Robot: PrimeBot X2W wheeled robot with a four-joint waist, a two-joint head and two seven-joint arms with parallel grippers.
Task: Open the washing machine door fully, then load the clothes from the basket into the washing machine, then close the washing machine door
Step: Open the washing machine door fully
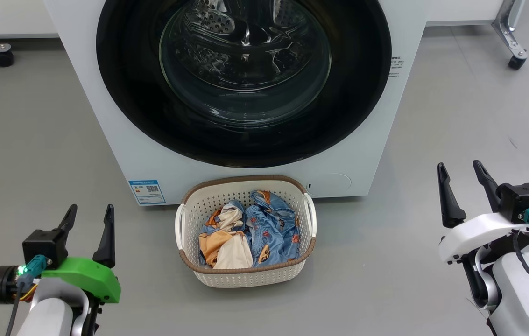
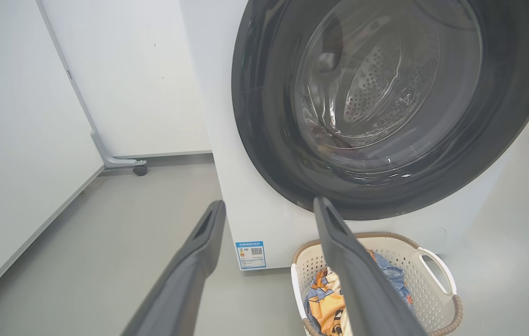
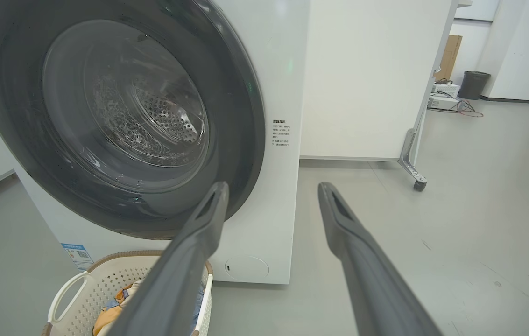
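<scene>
Head view: basket (image 1: 245, 279) btwn left gripper (image 1: 92, 206) & right gripper (image 1: 459, 163).

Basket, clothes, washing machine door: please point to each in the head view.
basket (image 1: 245, 278), head view, on its front perforated wall.
clothes (image 1: 271, 228), head view, on the blue printed garment.
washing machine door (image 1: 126, 84), head view, on the black ring's left side.

Left gripper (image 1: 90, 209) wears green, right gripper (image 1: 459, 164) apparently white

One washing machine (image 1: 171, 168), one basket (image 1: 245, 277).
</scene>
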